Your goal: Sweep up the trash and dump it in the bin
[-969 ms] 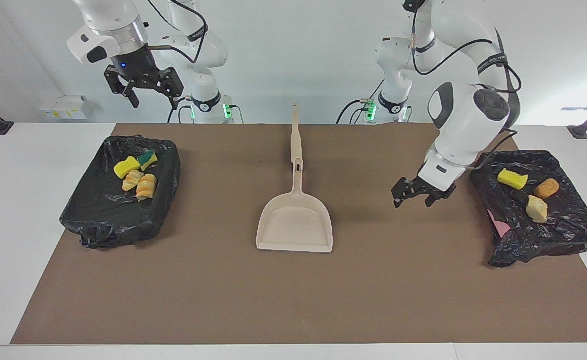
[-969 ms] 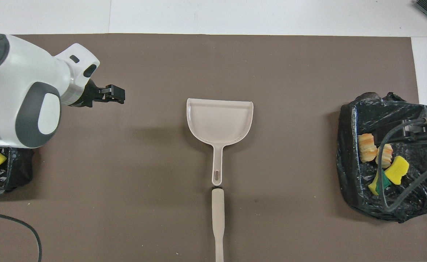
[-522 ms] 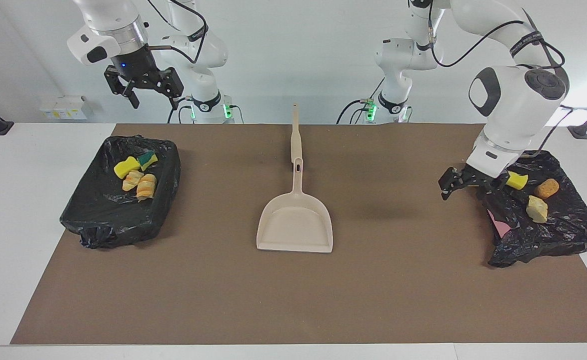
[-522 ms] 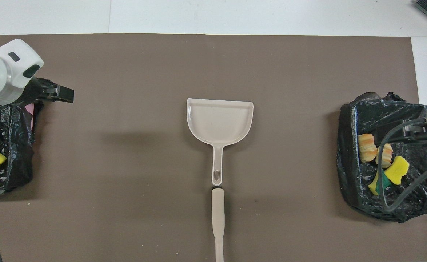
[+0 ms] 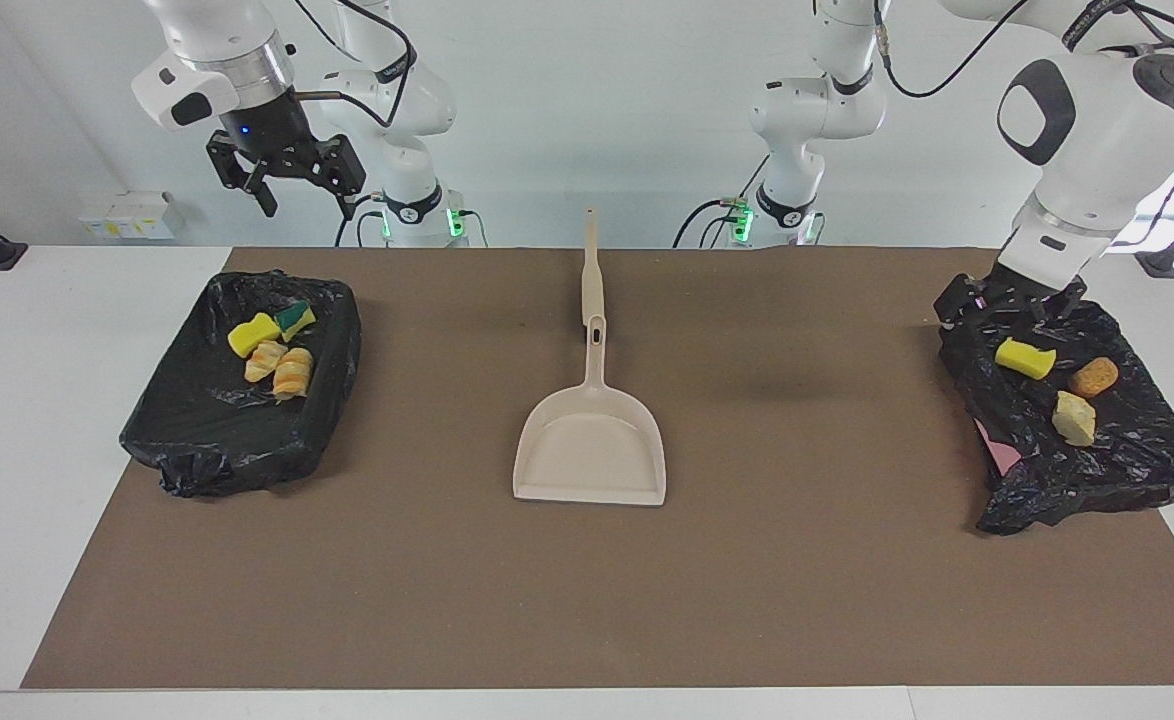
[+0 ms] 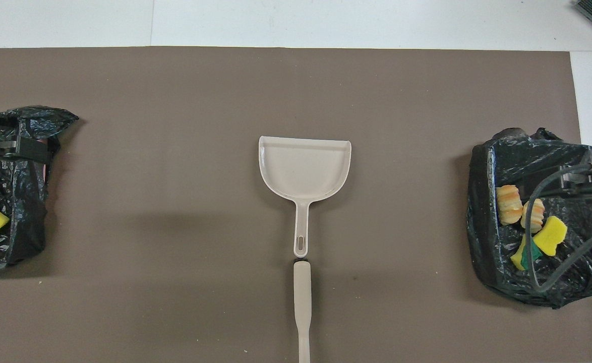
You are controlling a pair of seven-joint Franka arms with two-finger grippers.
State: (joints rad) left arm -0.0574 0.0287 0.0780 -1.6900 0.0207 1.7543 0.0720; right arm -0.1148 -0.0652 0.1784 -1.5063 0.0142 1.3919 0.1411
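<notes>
Sponge chunks (image 5: pixel 253 333): bright yellow
Rolls (image 5: pixel 293 372): orange-brown, striped
Dustpan (image 5: pixel 591 448): beige
Brush (image 5: pixel 592 268): beige
Bin liners (image 5: pixel 209 430): black
Mat (image 5: pixel 587 590): brown

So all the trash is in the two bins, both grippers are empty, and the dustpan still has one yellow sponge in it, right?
Not quite: the dustpan is empty, as the overhead view shows. The rest holds: the trash lies in the two bins, and the left gripper and right gripper hold nothing.
</notes>
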